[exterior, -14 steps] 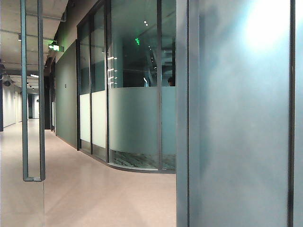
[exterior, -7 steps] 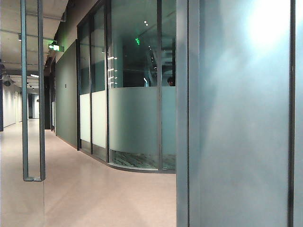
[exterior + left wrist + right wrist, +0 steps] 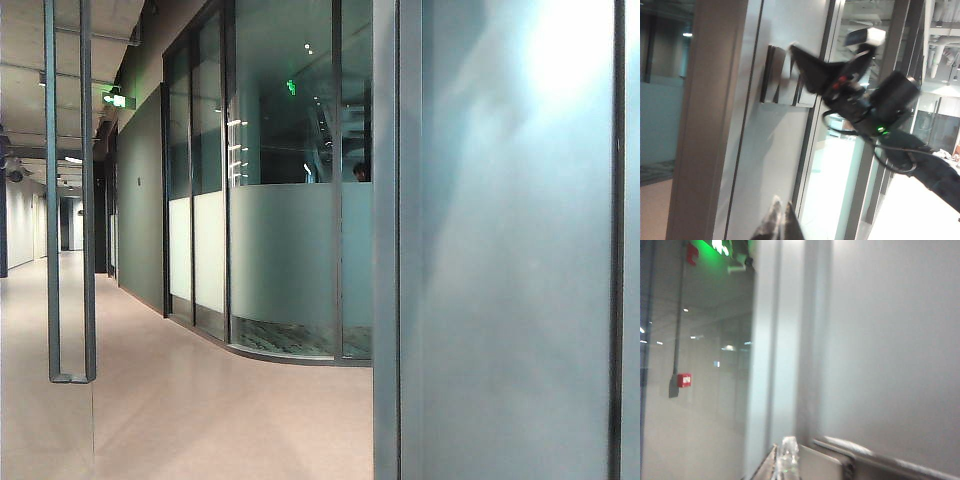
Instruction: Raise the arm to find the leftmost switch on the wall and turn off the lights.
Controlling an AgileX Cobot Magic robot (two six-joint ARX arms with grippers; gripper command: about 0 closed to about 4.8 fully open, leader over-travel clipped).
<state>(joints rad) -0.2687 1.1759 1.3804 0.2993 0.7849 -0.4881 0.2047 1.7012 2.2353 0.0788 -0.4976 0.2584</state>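
Right gripper (image 3: 799, 55) — fingertips against the switch panel (image 3: 785, 77) on the wall, raised to press; opening unreadable through blur, nothing visibly held. Left gripper (image 3: 777, 222) hangs below the panel, fingers together, empty — likely just watching.

- The right gripper (image 3: 796, 50) is raised against the switch panel (image 3: 785, 77) on the wall (image 3: 775, 150), its tip touching the panel.
- The right arm (image 3: 890, 107) reaches back from there, away from the wall.
- The left gripper (image 3: 777, 222) sits below the panel, near the wall, fingers closed together.
- From the right wrist, fingertips (image 3: 787, 460) lie just beside the panel edge (image 3: 840, 452).
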